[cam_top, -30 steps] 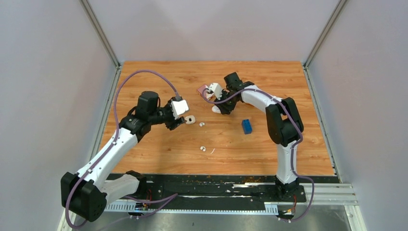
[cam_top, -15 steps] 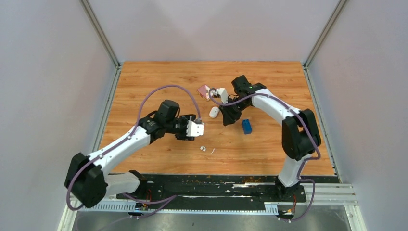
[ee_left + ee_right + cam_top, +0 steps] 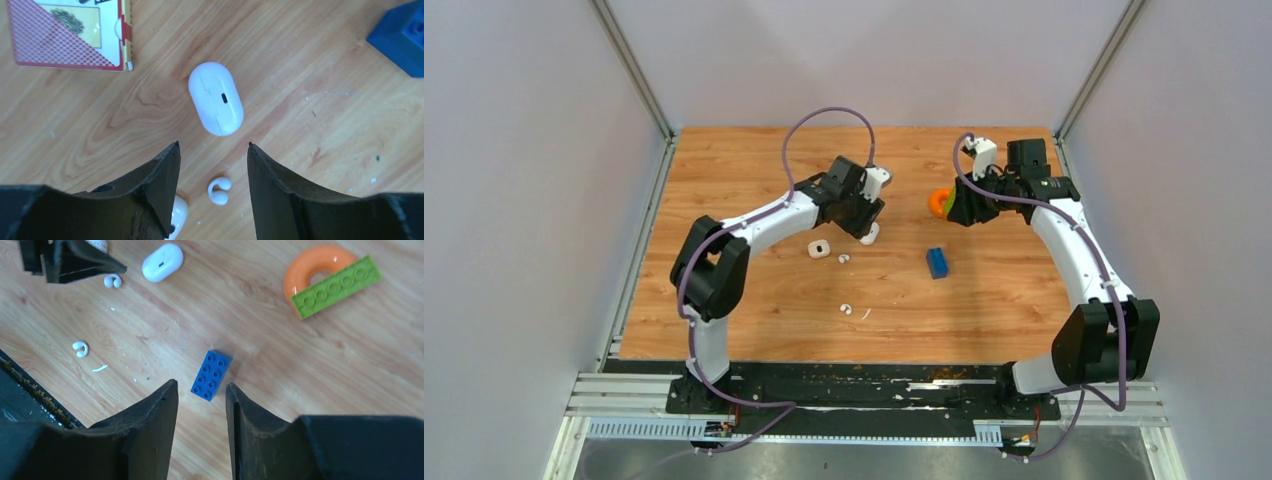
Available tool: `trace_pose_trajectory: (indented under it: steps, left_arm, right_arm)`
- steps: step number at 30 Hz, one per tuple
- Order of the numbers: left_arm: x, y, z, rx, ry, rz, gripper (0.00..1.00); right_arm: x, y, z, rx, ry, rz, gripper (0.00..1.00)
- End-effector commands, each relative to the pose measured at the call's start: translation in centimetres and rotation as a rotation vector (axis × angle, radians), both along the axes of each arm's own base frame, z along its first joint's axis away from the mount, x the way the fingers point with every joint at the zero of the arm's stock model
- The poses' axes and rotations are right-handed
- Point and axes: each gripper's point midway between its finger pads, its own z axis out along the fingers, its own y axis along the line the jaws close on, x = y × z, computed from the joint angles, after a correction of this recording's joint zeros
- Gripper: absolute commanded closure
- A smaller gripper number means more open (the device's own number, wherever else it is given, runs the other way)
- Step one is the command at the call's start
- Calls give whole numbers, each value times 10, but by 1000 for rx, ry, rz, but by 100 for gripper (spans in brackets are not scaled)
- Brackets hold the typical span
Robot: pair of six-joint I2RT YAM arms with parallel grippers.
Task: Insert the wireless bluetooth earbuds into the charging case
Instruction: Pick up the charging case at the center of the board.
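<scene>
The charging case [image 3: 818, 249], small, cream-white with a dark dot, lies on the wooden table; in the left wrist view only its edge [image 3: 176, 215] shows behind a finger. One earbud [image 3: 843, 259] lies just right of it, seen on the table between my left fingers [image 3: 218, 190]. The other earbud [image 3: 847, 309] lies nearer the front [image 3: 80, 348]. My left gripper [image 3: 867, 213] [image 3: 212, 145] hovers open and empty above them. At the back right my right gripper [image 3: 956, 205] [image 3: 200, 384] is open and empty, well away from the case.
A white oval pebble-shaped object [image 3: 216, 98] with a small dark slot lies just beyond my left fingertips. A red patterned card box [image 3: 65, 32] lies beside it. A blue brick [image 3: 937, 263], an orange ring [image 3: 312, 270] with a green brick [image 3: 340, 287], and a thin white sliver [image 3: 99, 368] also lie on the table.
My left arm has swung from the left-middle to the far centre, over the oval object. My right arm has pulled back to the far right, beside the orange ring.
</scene>
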Motion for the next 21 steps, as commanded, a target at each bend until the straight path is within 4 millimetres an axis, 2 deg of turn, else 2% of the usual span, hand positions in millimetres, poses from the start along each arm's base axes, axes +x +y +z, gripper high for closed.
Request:
trace_pose_trajectory:
  steps: [1,4,8,11,19,21]
  left_arm:
    - [15,-17,-15,-23,59,127,41]
    - [19,-26,-30,-14,65,113,39]
    - [26,-23,-47,24,56,152,38]
    - [31,-22,-58,52,50,176,38]
    - [39,-35,-67,42,40,163,37]
    - [43,-37,-68,43,29,162,37]
  right_arm:
    - [-8,-5,4,47,-3,-55,59]
    - [-12,-12,3,59,2,-81,58]
    - [-14,-20,1,79,13,-110,58]
    - [-17,-18,1,94,19,-107,58]
    - [-18,-15,0,110,27,-99,57]
    - [-17,-24,0,115,29,-127,57]
